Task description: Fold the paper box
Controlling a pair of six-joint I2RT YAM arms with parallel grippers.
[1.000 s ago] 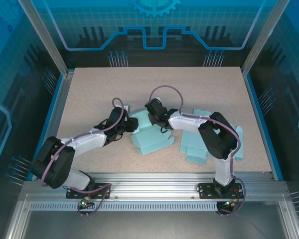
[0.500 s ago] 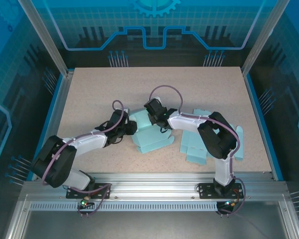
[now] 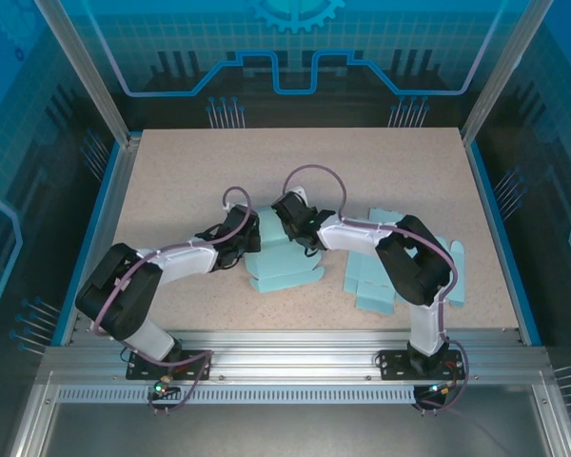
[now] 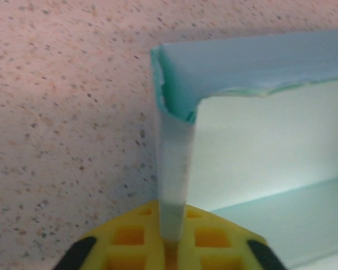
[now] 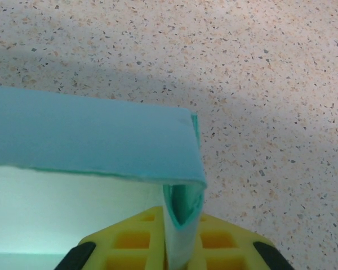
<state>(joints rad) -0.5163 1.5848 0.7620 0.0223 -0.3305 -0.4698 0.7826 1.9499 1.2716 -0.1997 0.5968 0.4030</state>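
We see one paper box [image 3: 284, 265], pale teal and half formed. It sits near the middle of the table [image 3: 295, 162], a little toward the near edge, between the two arms. Part of it stands up and part lies lower on the side toward the arm bases.

Two grippers hold it, one on each side. The left gripper [image 4: 170, 250] has its yellow pads [image 4: 129, 236] pressed together on a thin upright wall of the box. This is at a corner where a flap bends away to the right. The right gripper [image 5: 180, 247] likewise pinches a folded edge between its yellow pads [image 5: 129, 239], under a flap that reaches off to the left.

To the right of the box lie flat blanks [image 3: 371, 281] of the same teal, loosely piled and partly under the right arm [image 3: 409, 262]. One more sheet [image 3: 454, 271] lies on the far side of that arm. We cannot tell how many sheets are in the pile.

There are two arms. The left arm [image 3: 171, 262] and the right arm each carry one purplish cable, so we count two cables [image 3: 314, 171].

The table is one speckled beige board, with a metal rail [image 3: 295, 343] along its near edge where both bases are bolted. Blue translucent panels [image 3: 295, 48] printed with line patterns close in the back and both sides, set in a metal frame [image 3: 81, 71].
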